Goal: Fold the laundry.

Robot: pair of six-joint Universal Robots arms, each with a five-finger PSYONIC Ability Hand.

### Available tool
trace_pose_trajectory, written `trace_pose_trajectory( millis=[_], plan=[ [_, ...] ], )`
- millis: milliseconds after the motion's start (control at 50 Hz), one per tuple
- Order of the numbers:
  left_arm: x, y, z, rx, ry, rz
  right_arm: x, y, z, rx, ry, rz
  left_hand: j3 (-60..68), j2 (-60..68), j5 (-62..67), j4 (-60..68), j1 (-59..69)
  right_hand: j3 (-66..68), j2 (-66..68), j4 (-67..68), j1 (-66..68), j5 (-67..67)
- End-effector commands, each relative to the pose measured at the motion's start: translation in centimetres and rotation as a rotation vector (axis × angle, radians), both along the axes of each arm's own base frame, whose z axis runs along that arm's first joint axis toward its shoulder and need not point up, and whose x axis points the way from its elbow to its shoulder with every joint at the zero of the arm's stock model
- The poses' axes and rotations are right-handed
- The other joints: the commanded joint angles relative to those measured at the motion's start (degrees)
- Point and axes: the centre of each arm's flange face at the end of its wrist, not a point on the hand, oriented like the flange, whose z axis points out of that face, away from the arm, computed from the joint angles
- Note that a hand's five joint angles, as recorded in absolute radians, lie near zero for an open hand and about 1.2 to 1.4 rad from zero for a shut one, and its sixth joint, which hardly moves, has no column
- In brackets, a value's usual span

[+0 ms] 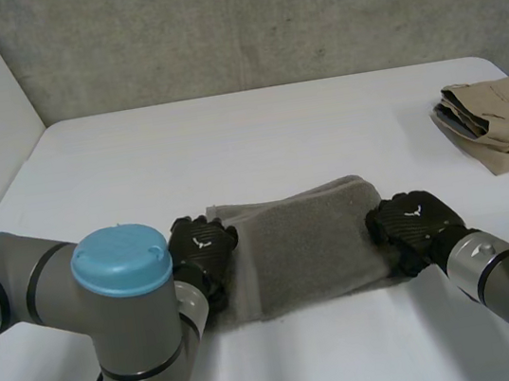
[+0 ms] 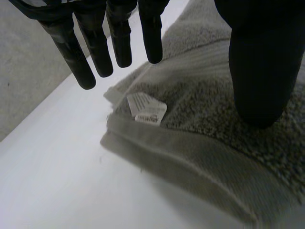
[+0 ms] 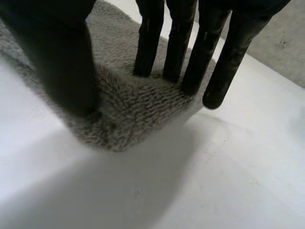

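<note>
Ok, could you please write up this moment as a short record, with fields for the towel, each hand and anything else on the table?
towel: grey towel, folded, lying flat on the white table
left hand: left hand at the towel's left end, fingers straight, thumb resting on the cloth
right hand: right hand at the towel's right end, straight fingers and thumb set on top of the cloth
label: white label on the towel's corner, near the left hand's fingertips
other: folded beige garment at the table's right edge, apart from the towel
</note>
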Motion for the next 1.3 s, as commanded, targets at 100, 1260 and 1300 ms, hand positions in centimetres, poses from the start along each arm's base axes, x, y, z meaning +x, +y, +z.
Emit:
trace_pose_trajectory(
  millis=[100,1260,1300],
  plan=[
    [0.6,0.3,2.5,-0.046,0.034,0.011,-0.8,-0.8,-0.8,-0.041,0.046,-0.006,4.64,4.69,4.50,4.76,4.66,37.34,37.14,37.53,42.87,38.81],
    [-0.8,-1.4,8.8,-0.127,0.348,0.051,6.4,2.5,7.9,-0.004,-0.294,0.116,0.94,0.99,0.80,1.06,0.96,-32.66,-32.86,-32.47,-27.13,-31.19],
    [-1.4,-0.8,8.3,-0.093,0.364,0.019,6.2,2.1,7.1,0.058,-0.269,0.098,1.11,1.16,0.97,1.23,1.13,-32.66,-32.86,-32.47,-27.13,-31.19]
  ],
)
